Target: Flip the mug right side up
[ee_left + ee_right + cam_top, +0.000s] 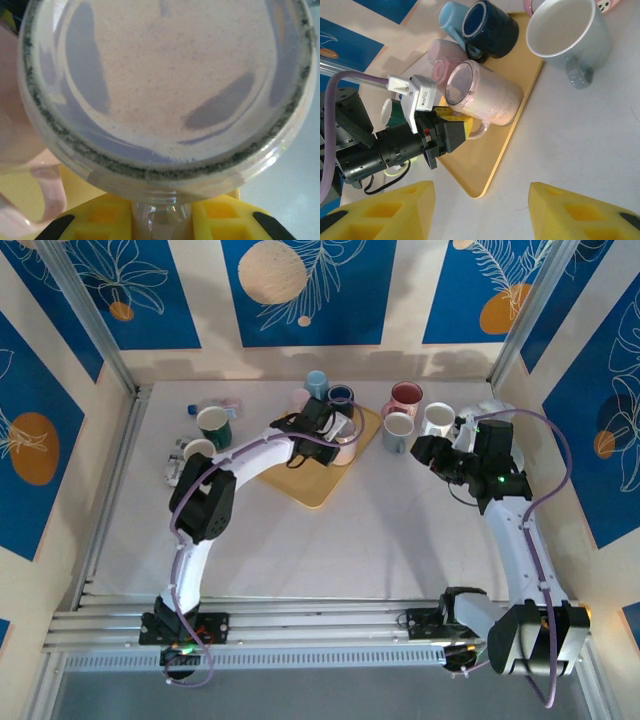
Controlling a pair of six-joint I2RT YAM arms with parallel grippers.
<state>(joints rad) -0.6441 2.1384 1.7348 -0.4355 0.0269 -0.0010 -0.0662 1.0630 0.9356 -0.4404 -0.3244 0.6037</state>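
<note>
The mug (490,102) is pale pink and glossy and looks like glazed ceramic, so it is probably stiff, rather heavy for the fingers, slippery on its round wall, and it could chip if it drops on the tray (485,165). It stands mouth down on this yellow tray, with its base upward. The left wrist view looks straight onto the base, where the rough foot ring (150,172) is dark and unglazed. The wall is wide and smooth, so the handle (479,131) seems the better place to take hold. It gives two flat sides to press on, and it should stop the mug from rolling in the grip during the turn.

The left gripper (454,125) is at this handle. Its yellow fingers (100,220) stand narrow, one on each side of the pale handle. They most likely already grip it.

The right gripper (481,200) waits well apart from the mug, off the tray. Its jaws are parted with nothing between them. Other mugs stand just behind the pink one — a dark blue mug (492,30) is very near, so the turn will probably need care.
</note>
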